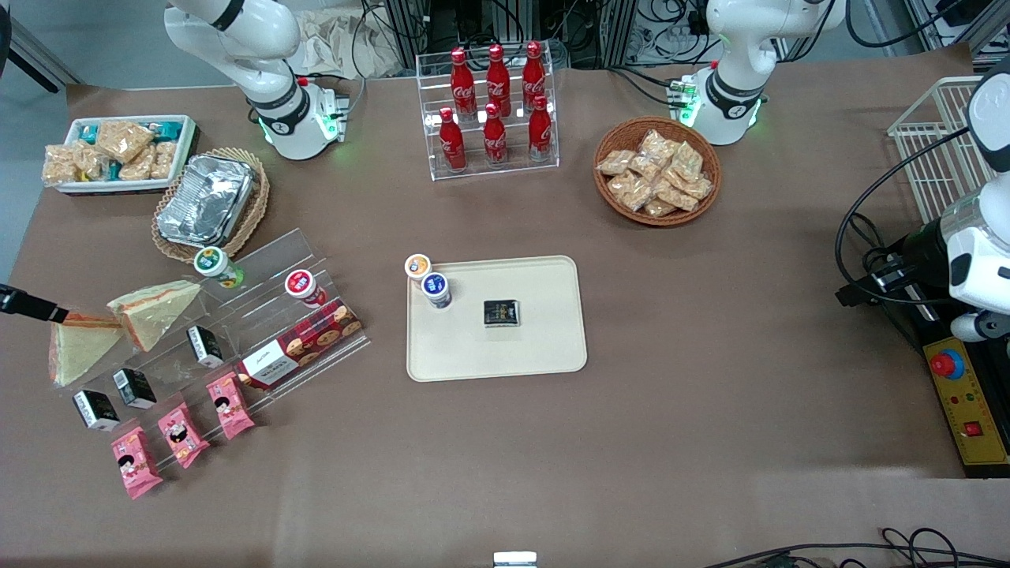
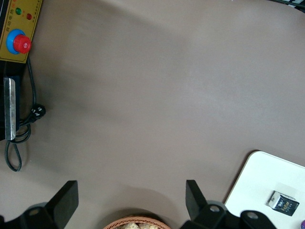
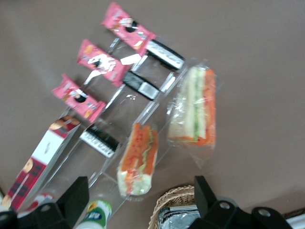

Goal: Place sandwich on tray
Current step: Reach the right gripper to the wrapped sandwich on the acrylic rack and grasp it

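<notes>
Gripper (image 3: 139, 181) of the right arm, jaws spread wide, hovers over the pale, plastic-wrapped triangular sandwich (image 1: 79, 351) at its end of the brown counter (image 1: 710, 442), seemingly lining up a grasp, well apart from the mid-frame cream rectangular tray (image 1: 544, 347).

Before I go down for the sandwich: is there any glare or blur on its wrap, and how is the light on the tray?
Right wrist view: soft smear throughout, mild sheen on the sandwich wrap, filling colours legible; the gripper hangs open above the clear stand. Front view: even light, tray free of glare, only the foil container glints.
</notes>
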Controlling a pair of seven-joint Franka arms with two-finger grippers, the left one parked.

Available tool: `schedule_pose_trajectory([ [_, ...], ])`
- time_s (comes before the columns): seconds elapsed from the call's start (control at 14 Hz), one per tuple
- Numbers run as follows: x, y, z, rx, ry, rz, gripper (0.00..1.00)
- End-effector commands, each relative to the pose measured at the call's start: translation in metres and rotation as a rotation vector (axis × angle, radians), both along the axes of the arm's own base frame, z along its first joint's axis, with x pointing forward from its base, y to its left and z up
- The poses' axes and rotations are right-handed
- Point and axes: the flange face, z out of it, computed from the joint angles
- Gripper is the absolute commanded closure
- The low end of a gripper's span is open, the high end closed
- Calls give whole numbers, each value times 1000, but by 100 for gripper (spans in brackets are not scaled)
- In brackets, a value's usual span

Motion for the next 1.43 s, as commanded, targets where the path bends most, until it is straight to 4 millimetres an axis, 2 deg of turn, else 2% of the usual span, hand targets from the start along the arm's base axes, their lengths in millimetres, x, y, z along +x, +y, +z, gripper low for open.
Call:
schedule_pose_trajectory([
  [0.0, 5, -26, -19, 8, -26, -111, 1],
  [0.07, 3, -46, -29, -6, -34, -127, 2],
  [0.29, 7, -76, -64, -12, -40, -159, 1],
  [0.57, 13, -80, -104, 60, -15, -222, 1],
  [0.79, 14, -80, -117, 69, -3, -240, 2],
  [1.0, 7, -87, -126, 70, 8, -253, 2],
  [1.07, 7, -87, -129, 71, 11, -253, 5],
  [1.21, 5, -87, -132, 73, 23, -235, 29],
  [1.36, -2, -93, -139, 79, 38, -240, 32],
])
